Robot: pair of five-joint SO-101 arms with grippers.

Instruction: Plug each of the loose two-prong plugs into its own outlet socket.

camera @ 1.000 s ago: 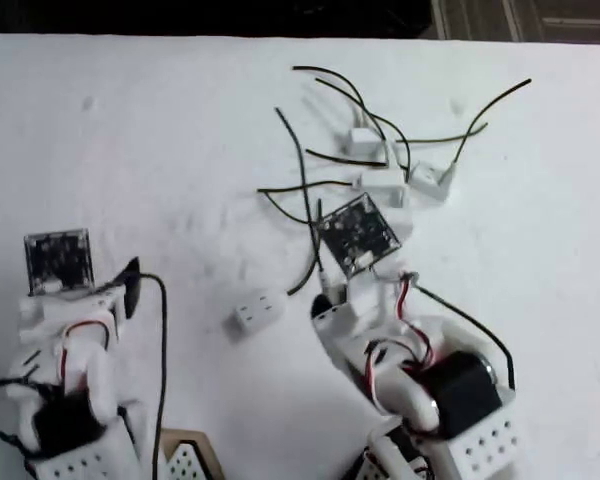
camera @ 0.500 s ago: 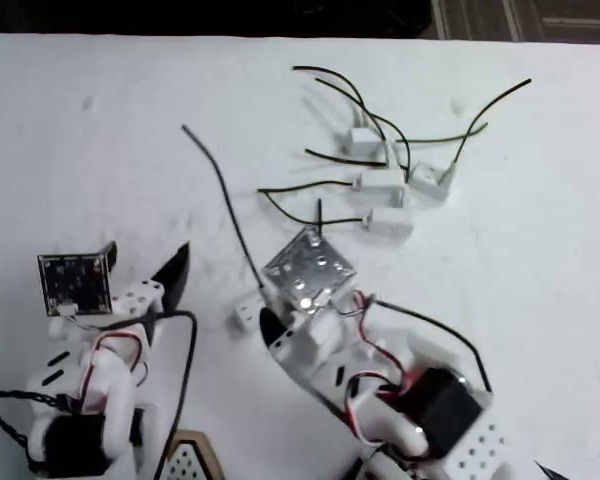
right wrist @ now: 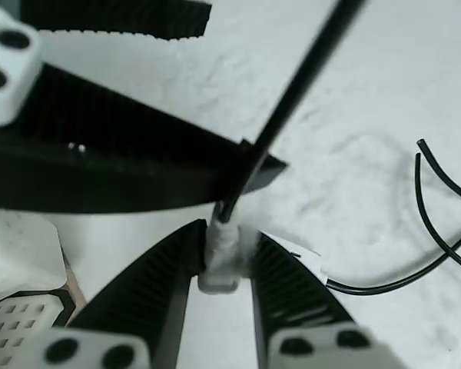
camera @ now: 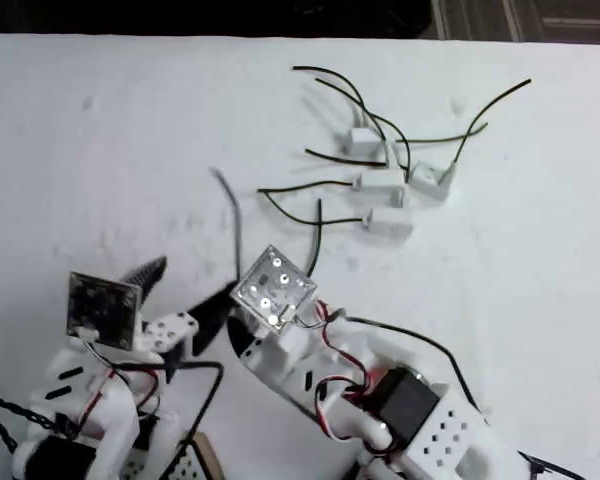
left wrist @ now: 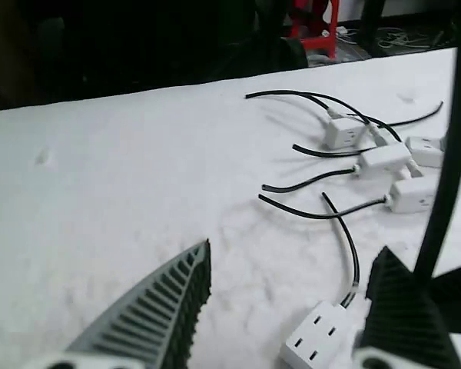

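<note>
My right gripper (right wrist: 227,237) is shut on a white two-prong plug (right wrist: 221,257), held upright with its black cord (right wrist: 307,69) rising away. Directly below the plug lies a white outlet socket (right wrist: 298,255) with its own cable. In the left wrist view the same socket (left wrist: 317,344) lies between the fingers of my open left gripper (left wrist: 292,261), nearer the black one. From above, the left gripper (camera: 195,280) stands beside the right arm's camera board (camera: 273,288), and the held plug's cord (camera: 230,215) curves toward the back.
Several more white sockets with black cables cluster at the back right of the white table (camera: 100,150), such as the nearest one (camera: 388,222) and one farther back (camera: 364,141). The table's far edge meets a dark floor.
My right arm has carried the plug left and toward the front, over the loose socket. The left arm has swung right and its gripper has opened beside the socket.
</note>
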